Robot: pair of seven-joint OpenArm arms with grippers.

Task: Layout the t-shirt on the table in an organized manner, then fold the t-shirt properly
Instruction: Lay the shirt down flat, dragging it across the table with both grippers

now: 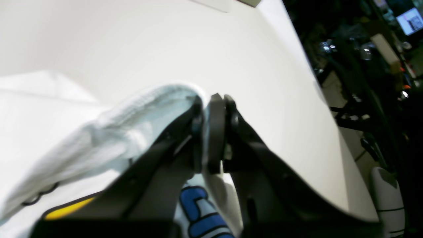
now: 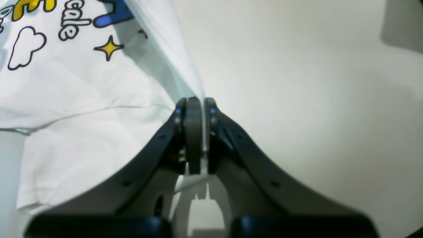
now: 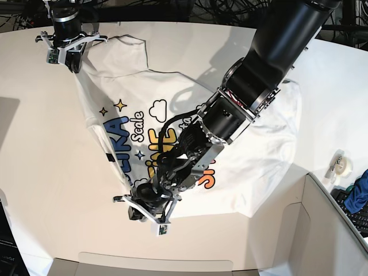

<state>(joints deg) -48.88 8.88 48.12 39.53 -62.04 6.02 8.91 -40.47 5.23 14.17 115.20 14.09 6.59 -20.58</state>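
— Holding the t-shirt (image 3: 172, 115) at two edges, why? It lies print-up across the table (image 3: 34, 172).
— Likely to stretch one side straight. The left gripper (image 1: 211, 132) pinches a bunched white fold, jaws clamped on cloth.
— And the right gripper (image 2: 197, 132)?
— Jaws pressed together on a thin hem, fabric running taut from it.
— So folding isn't started?
— I'd judge not; the far side looks rumpled, so this reads as laying out.
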